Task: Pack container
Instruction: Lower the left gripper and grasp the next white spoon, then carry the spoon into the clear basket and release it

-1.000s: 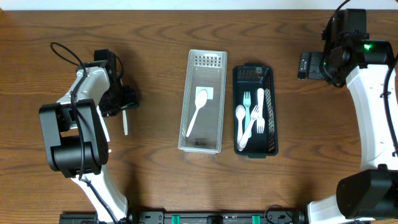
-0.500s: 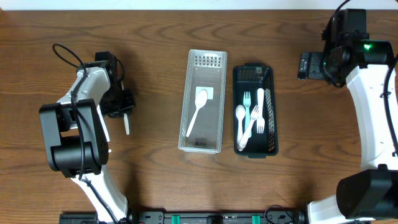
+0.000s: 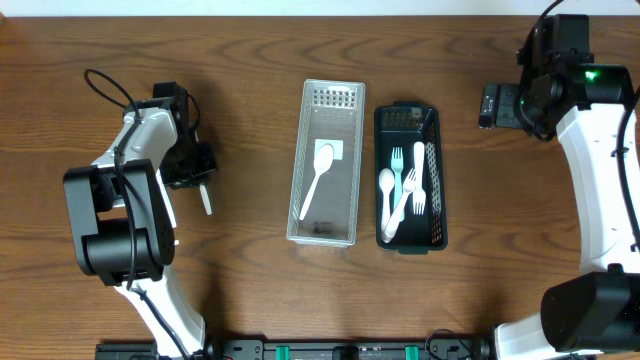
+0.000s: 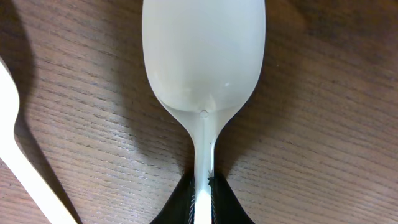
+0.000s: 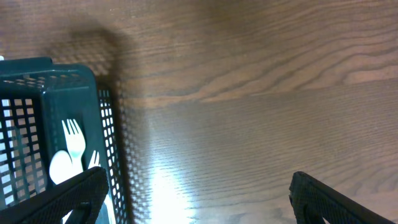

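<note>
Pinching the white plastic spoon [image 4: 204, 56] by its neck, the left gripper [image 4: 202, 202] sat clamped; the right gripper [image 5: 199, 180] hung spread wide beside the dark green mesh basket [image 5: 31, 68]

Bright even lt; table [image 5: 163, 177] glare, soft shadow by spoon [image 4: 202, 56].

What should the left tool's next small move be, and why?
Probably a short lift straight up. The left tool is shut on the white spoon at its neck, with the bowl down by the wooden table; it must clear the table before heading to the grey container that holds another spoon.
</note>
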`<state>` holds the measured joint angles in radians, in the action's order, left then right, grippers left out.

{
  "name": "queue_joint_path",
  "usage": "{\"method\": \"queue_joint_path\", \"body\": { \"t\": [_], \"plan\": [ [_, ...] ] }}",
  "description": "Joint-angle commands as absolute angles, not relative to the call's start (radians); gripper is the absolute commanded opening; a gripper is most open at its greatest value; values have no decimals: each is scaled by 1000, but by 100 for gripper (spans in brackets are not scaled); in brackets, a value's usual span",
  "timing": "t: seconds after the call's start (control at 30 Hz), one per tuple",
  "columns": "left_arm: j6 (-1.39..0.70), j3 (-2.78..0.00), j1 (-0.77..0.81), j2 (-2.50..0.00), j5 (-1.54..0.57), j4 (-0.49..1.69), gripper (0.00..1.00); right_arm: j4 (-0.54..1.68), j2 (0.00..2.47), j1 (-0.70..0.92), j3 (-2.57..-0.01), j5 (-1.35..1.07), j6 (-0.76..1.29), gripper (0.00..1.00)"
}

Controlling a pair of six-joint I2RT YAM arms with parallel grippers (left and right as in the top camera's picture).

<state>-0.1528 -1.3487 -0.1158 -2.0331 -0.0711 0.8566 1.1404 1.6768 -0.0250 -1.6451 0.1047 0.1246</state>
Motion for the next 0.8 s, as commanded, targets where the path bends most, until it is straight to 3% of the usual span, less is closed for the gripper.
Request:
{"method": "queue_joint_path", "body": {
  "t": [0.0,0.27,0.47,0.77],
  "plan": [
    [-150,-1353,-109,-2014,-41,883,6,1143,1676,-28,-1640,109,117,96],
    [-150,-1401,19,-1756,-41,941,6,1142,1676,-28,-1640,109,118,96],
    [-150,-1401,242,-1517,-41,906,6,1140,1676,-28,-1640,109,118,97],
    [-212,-1386,500,-1572,-42,825,6,1143,1676,-28,-1640,108,118,96]
  ]
}}
